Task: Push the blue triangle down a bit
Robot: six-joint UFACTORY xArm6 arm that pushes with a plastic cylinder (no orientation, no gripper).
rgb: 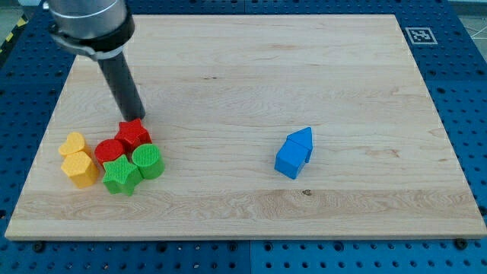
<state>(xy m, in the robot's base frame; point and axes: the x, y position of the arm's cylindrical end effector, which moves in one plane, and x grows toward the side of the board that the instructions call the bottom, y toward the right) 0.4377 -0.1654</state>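
Note:
The blue triangle lies right of the board's middle, touching a blue cube just below and left of it. My tip rests on the board at the left, just behind the red star and about touching it. It is far to the left of the blue triangle.
A cluster sits at the lower left: a red cylinder, a green cylinder, a green star, a yellow heart and a yellow block. The wooden board lies on a blue perforated table, with a marker tag at the top right.

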